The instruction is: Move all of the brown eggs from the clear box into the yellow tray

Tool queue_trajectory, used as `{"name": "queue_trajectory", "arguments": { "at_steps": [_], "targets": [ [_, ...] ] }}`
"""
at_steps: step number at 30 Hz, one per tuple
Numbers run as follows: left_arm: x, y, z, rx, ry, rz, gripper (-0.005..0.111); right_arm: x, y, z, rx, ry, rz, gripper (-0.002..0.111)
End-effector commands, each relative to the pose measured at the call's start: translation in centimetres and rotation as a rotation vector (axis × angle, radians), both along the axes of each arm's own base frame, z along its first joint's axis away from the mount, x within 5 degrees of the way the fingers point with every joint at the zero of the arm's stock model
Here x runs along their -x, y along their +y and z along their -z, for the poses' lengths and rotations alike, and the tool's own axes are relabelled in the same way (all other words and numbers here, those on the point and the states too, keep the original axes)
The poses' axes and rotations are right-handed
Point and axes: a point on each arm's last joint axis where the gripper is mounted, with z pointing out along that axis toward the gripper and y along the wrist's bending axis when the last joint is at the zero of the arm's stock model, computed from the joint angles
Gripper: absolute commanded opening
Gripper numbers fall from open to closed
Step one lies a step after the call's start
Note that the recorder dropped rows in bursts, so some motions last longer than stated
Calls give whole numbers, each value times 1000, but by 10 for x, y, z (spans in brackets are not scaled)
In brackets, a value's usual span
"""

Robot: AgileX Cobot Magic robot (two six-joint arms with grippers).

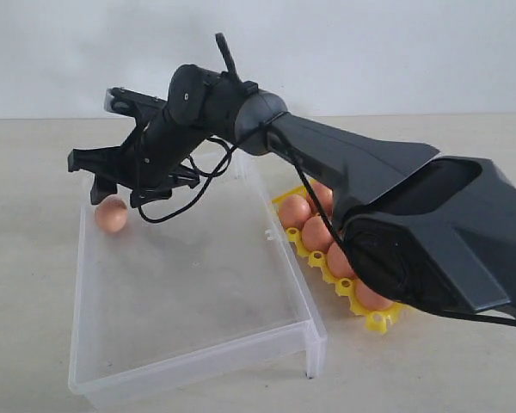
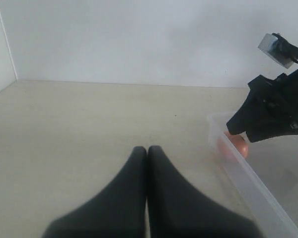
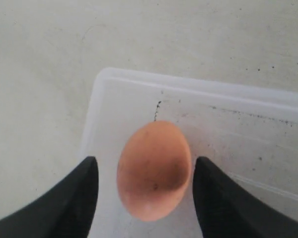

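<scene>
Single brown egg in clear box corner, sitting between spread tool fingers; pale tabletop beyond.

The right arm, a dark grey jointed limb with a black cable looped at its wrist, stretches from the near right edge of the pale beige worktop toward its far left part. Its black two-fingered right gripper is tilted downward, the fingers spread apart and touching nothing. The black left gripper points toward the worktop's far edge, its two tapered fingers pressed together along their inner faces and holding nothing.
</scene>
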Motion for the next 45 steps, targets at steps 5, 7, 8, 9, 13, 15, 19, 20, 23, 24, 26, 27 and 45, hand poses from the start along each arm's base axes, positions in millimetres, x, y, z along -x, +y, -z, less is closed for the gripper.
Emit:
{"name": "queue_trajectory", "arguments": {
  "at_steps": [5, 7, 8, 9, 13, 15, 19, 20, 23, 24, 26, 27, 45],
  "targets": [
    [0, 0, -2, 4, -9, 4, -4, -6, 1, 27, 1, 5, 23, 55],
    [0, 0, -2, 4, -9, 4, -4, -6, 1, 34, 2, 14, 22, 55],
    [0, 0, -2, 4, -9, 4, -4, -6, 2, 35, -6, 2, 9, 52],
    [0, 0, -2, 4, -9, 4, -4, -6, 3, 36, -11, -8, -3, 46],
    [0, 0, -2, 4, -9, 4, -4, -5, 3, 35, -8, -8, -13, 0],
    [0, 0, -2, 4, -9, 4, -4, -2, 2, 31, 3, 9, -32, 0],
    [0, 0, -2, 4, -9, 4, -4, 3, -1, 10, 26, 25, -63, 0],
    [0, 0, -2, 4, -9, 4, -4, 4, -1, 3, 28, 15, -64, 0],
    [0, 0, -2, 4, -9, 4, -4, 4, -6, -30, 44, -64, -57, 0],
    [0, 0, -2, 4, -9, 4, -4, 6, -7, -42, 70, -109, -63, 0],
    [0, 0, -2, 4, -9, 4, -4, 11, -11, -64, 155, -197, -62, 0],
    [0, 0, -2, 4, -9, 4, -4, 16, -12, -75, 210, -252, -68, 0],
    [0, 0, -2, 4, -9, 4, -4, 176, -193, -126, -97, -811, 202, 0]
  ]
}}
